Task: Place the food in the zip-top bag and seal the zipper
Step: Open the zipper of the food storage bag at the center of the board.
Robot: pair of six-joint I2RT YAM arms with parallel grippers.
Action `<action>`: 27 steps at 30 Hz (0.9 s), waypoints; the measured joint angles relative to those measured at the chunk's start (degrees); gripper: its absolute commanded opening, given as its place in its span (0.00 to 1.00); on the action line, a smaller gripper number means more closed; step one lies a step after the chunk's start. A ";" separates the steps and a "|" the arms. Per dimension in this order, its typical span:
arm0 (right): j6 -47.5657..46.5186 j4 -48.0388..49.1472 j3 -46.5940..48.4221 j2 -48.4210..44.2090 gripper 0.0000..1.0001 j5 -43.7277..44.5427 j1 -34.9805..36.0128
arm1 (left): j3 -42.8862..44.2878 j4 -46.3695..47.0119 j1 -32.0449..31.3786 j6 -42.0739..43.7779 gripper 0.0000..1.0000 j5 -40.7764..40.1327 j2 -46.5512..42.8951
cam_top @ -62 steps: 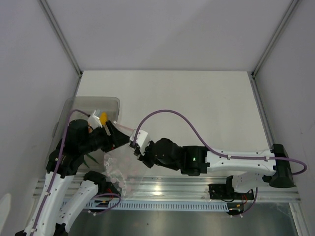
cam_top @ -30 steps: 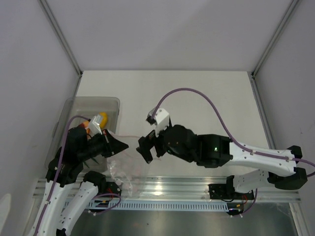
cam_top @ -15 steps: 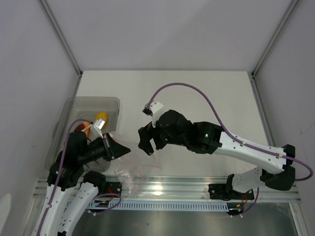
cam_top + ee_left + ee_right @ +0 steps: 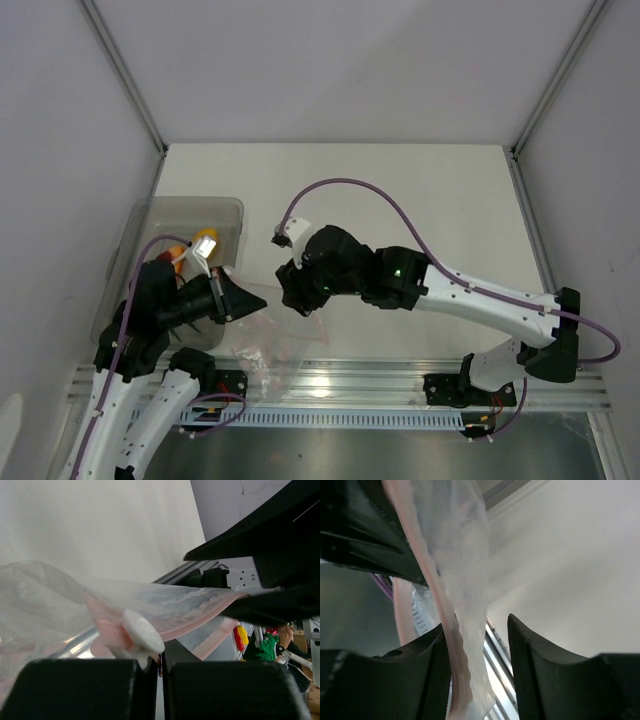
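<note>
The clear zip-top bag [image 4: 278,345] hangs crumpled near the front rail. My left gripper [image 4: 243,299] is shut on its mouth edge. In the left wrist view the pinkish-red zipper [image 4: 200,620] runs up to the right from my shut left gripper [image 4: 160,662], and a white slider [image 4: 143,632] sits just above the fingers. My right gripper [image 4: 295,297] is at the same edge, a little to the right. Its jaws stand apart around the zipper [image 4: 432,580], which lies against the left finger [image 4: 427,665]; the right gripper [image 4: 477,622] has not pinched it. Yellow and orange food [image 4: 196,240] lies in the bin.
A translucent grey bin [image 4: 225,206] stands at the table's left edge, partly under my left arm. A metal rail [image 4: 400,385] runs along the front. The right arm's purple cable [image 4: 345,185] loops above the table. White walls close in the back and sides.
My right gripper has opened at the bag's mouth edge and its jaws are now closing around it. The left gripper keeps its hold on the bag.
</note>
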 measured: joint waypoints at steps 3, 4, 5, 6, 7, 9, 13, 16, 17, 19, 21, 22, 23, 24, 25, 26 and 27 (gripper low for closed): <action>-1.20 0.07 1.27 3.19 0.04 -0.22 -0.63 | 1.29 0.07 0.00 0.63 0.00 1.81 1.73; -1.14 0.09 1.27 3.74 0.00 -0.11 -0.90 | 1.73 0.22 0.00 0.83 0.01 2.62 2.56; -0.94 -0.11 1.27 4.22 0.00 0.22 -1.33 | 2.05 0.61 0.00 1.01 0.01 3.58 3.43; -0.70 -0.15 1.25 4.39 0.00 0.72 -1.86 | 2.27 1.01 -0.02 1.07 0.00 4.35 4.11; -0.52 -0.22 1.22 4.37 0.00 1.51 -2.47 | 2.40 1.79 0.00 1.03 0.01 5.46 4.92; 0.09 -0.39 1.22 3.89 0.00 4.31 -3.61 | 2.56 3.91 -0.02 0.94 0.01 7.87 6.34; 2.36 -2.45 1.22 1.84 0.00 11.21 -6.40 | 2.60 9.51 -0.26 -0.46 0.01 12.20 8.39; 4.17 -5.29 1.68 0.00 0.00 17.38 -7.06 | 2.67 14.43 -1.38 -2.10 0.00 14.21 10.49; 4.79 -6.43 2.05 -0.55 0.00 19.34 -6.95 | 2.69 15.87 -2.01 -2.64 0.01 14.47 11.58; 5.49 -8.85 2.64 -1.77 0.00 23.21 -6.91 | 2.95 17.99 -3.87 -3.58 0.01 14.21 14.03; 6.21 -10.75 2.93 -2.71 0.00 26.56 -6.56 | 3.08 19.61 -6.08 -4.15 0.01 13.64 16.68; 6.45 -11.87 2.95 -3.10 0.00 28.46 -6.12 | 3.10 20.28 -7.39 -4.57 0.01 13.05 18.27; 6.73 -13.03 2.97 -3.32 0.00 30.56 -5.49 | 3.10 20.74 -8.55 -4.83 0.01 12.48 19.80; 7.08 -14.32 2.99 -3.43 0.00 32.50 -4.70 | 3.10 21.16 -9.84 -5.20 0.01 11.91 21.16; 7.52 -15.63 2.99 -3.45 0.00 34.27 -4.09 | 3.10 21.59 -11.10 -5.51 0.00 11.13 22.93; 7.98 -16.87 2.99 -3.45 0.00 35.89 -3.58 | 3.10 22.08 -12.22 -5.60 0.01 10.45 24.55; 8.35 -18.05 2.99 -3.43 0.00 37.27 -3.10 | 3.10 22.32 -13.35 -5.64 0.01 9.51 26.01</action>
